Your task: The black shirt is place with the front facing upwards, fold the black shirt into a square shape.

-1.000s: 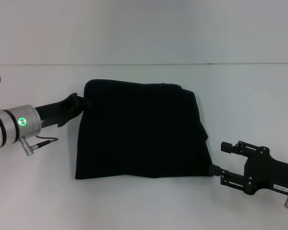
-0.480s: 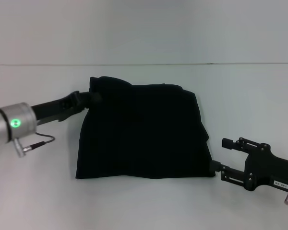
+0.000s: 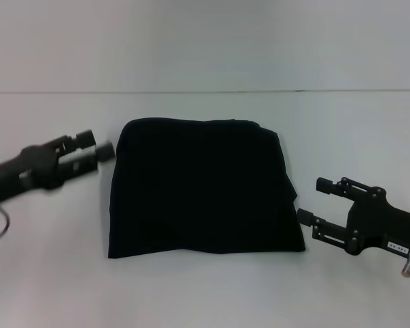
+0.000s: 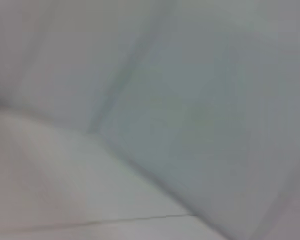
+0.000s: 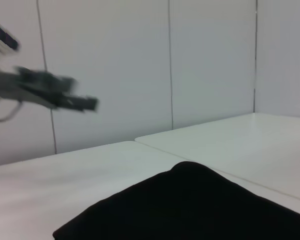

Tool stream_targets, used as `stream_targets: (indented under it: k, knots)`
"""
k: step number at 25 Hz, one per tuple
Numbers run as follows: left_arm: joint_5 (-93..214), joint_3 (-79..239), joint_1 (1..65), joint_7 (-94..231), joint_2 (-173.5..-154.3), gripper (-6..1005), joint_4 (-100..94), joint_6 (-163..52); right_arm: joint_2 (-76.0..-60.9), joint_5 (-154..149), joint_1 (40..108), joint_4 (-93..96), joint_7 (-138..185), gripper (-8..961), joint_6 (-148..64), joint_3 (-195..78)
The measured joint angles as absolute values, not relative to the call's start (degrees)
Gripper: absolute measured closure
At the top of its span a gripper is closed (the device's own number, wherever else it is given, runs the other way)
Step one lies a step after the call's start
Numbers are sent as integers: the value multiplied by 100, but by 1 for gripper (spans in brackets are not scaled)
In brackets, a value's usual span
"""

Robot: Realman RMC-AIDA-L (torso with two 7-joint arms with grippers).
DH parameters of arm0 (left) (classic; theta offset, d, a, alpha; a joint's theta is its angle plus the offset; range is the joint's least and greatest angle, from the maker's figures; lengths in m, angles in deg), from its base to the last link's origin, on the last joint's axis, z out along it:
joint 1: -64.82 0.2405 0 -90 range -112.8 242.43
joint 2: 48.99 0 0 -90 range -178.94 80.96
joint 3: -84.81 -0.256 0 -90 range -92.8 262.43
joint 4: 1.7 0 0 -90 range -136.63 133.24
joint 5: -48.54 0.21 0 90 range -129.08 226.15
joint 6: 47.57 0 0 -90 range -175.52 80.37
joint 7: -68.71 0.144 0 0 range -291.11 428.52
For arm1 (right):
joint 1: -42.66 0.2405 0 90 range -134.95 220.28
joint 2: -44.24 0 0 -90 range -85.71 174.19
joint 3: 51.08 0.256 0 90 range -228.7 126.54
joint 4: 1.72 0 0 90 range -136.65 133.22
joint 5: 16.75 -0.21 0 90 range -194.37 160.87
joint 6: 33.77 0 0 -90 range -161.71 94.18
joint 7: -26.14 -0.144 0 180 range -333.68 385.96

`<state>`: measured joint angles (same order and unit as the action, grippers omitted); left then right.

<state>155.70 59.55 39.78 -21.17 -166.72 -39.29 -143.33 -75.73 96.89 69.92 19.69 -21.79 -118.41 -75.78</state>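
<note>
I see one black shirt [image 3: 203,188], folded to a near-square at the middle of the bench [image 3: 48,273], lying slightly wider than deep. My right gripper [image 3: 313,203], jaws apart, sits just beside its 4 o'clock corner, nearer than my left gripper [image 3: 98,146], jaws apart, off the 10 o'clock corner.

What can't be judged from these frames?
- Shirt lettering and label: hidden inside the folds, head view.
- Left gripper finger state: motion-blurred, head view.
- Left wrist view: blurred, shows neither shirt nor gripper.
- Shirt's near part: cut off by the right wrist view's edge.
</note>
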Motion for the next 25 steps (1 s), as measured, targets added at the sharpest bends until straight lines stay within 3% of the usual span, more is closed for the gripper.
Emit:
stream_targets:
  k: [2,11,25]
  knots:
    - [15596,6031,4087,-1565,-16688,242,-3931,-14816,-7575,9690,7001,1965,-2086,216,-11838,-7597]
    - [16111,5858,4840,742,-17077,195,-3888,-14980,-7577,9841,6849,1612,-1540,215,-11704,-7759]
    - [16493,5865,4985,1167,-17151,175,-3719,-14192,-7581,9785,6702,1394,-1136,215,-11360,-7621]
